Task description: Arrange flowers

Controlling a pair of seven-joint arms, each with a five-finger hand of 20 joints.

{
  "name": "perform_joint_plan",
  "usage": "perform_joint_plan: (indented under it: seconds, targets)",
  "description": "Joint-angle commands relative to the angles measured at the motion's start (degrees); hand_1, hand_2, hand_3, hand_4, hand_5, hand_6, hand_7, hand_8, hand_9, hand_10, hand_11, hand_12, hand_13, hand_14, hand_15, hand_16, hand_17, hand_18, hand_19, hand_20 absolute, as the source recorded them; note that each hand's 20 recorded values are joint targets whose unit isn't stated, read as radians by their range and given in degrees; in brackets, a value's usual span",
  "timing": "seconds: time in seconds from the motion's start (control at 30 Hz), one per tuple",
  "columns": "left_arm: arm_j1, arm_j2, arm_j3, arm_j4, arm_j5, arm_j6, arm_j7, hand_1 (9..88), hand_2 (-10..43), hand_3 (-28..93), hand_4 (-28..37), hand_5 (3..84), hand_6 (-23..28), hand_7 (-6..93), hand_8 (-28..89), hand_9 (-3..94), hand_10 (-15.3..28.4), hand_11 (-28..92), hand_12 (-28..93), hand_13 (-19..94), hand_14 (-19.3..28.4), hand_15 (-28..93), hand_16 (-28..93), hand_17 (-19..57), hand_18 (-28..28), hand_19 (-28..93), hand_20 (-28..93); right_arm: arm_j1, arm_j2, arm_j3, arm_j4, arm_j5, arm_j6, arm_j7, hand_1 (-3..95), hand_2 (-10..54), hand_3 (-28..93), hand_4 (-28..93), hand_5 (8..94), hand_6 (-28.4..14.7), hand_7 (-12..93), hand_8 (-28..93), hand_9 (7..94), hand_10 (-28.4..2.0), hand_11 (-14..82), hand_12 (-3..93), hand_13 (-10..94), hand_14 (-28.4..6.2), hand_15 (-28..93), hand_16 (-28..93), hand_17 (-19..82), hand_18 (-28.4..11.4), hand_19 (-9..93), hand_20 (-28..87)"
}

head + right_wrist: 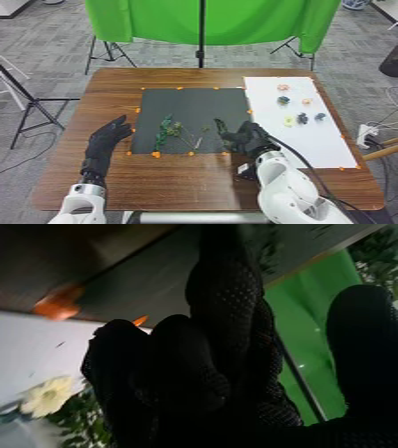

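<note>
My right hand (253, 140) is low over the dark mat's (182, 105) right edge, its fingers holding a green leafy sprig (220, 125). In the right wrist view, that hand (222, 354) has its thumb apart from its nearly closed fingers. Another green sprig (163, 132) and thin stems (193, 139) lie on the mat's left and middle. Flowers rest on the white sheet (311, 145): pink (283, 87), peach (306, 101), yellow (289, 120) and several blue ones (283, 100). My left hand (107, 137) hovers open, left of the mat.
Orange tape pieces (156, 155) mark the edges of the mat and sheet on the brown table (195, 77). A black cable (298, 155) runs along my right arm. Beyond the table's far edge hangs a green cloth (160, 22) on stands.
</note>
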Motion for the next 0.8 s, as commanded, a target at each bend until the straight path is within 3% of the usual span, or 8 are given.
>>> perform_joint_plan:
  seconds: [0.03, 0.33, 0.53, 0.7, 0.8]
  targets:
    - [0.81, -0.73, 0.18, 0.42, 0.20, -0.32, -0.28, 25.4, 0.9, 63, -20.7, 41.8, 6.3, 7.5, -4, 40.1, 14.2, 20, 15, 29, 18.6, 33, 4, -1.8, 15.0, 16, 21, -0.01, -0.89, -1.88, 0.20, 2.02, -0.63, -0.79, 21.2, 1.9, 61, -10, 83.3, -3.7, 21, -7, 88.3, -13.6, 45.5, 29.4, 92, -5.3, 64, 36, 68, -14.2, 93, 67]
    - [1.37, -1.05, -0.11, 0.20, 0.14, 0.01, -0.23, 25.3, 0.9, 63, -20.6, 41.8, 6.4, 7.5, -4, 40.1, 14.1, 20, 15, 29, 18.7, 33, 4, -1.8, 15.0, 16, 21, -0.57, -0.38, 1.62, -0.56, -1.28, -0.07, 0.16, 21.1, 2.0, 61, -10, 83.2, -3.8, 22, -7, 88.3, -13.7, 45.2, 29.5, 92, -5.3, 64, 36, 68, -14.3, 93, 67]
    - [0.64, -0.97, 0.25, 0.47, 0.19, -0.13, -0.31, 25.4, 1.0, 63, -20.7, 41.8, 6.4, 7.5, -4, 40.1, 14.2, 20, 15, 29, 18.7, 33, 4, -1.8, 15.0, 16, 21, 0.97, 2.15, 5.20, -0.09, -4.47, 6.10, 1.39, 21.4, 2.0, 61, -10, 79.7, -4.2, 19, -7, 86.4, -14.3, 44.3, 29.7, 90, -5.8, 64, 37, 66, -14.3, 93, 67]
    - [0.87, -0.81, 0.06, 0.38, 0.04, 0.09, -0.15, 25.4, 1.0, 63, -20.7, 41.9, 6.4, 7.3, -4, 40.2, 14.2, 20, 15, 29, 18.8, 33, 4, -1.8, 15.0, 16, 21, 3.66, 7.68, 8.20, 1.66, -7.59, 7.38, 3.55, 29.5, -2.2, 63, -10, 69.7, -3.4, 17, -6, 77.0, -16.9, 26.6, 28.0, 84, -7.5, 65, 37, 62, -14.8, 93, 66]
    - [0.81, -0.72, 0.13, 0.38, -0.03, 0.29, -0.27, 25.5, 1.1, 63, -20.8, 42.0, 6.4, 7.4, -4, 40.2, 14.2, 20, 15, 29, 18.8, 33, 4, -1.8, 15.0, 16, 21, 6.84, 10.75, 8.78, 4.43, -7.41, 2.19, 5.31, 32.8, -4.1, 65, -10, 65.4, -2.5, 17, -6, 70.1, -17.6, 22.3, 27.4, 81, -8.5, 67, 38, 60, -14.9, 93, 66]
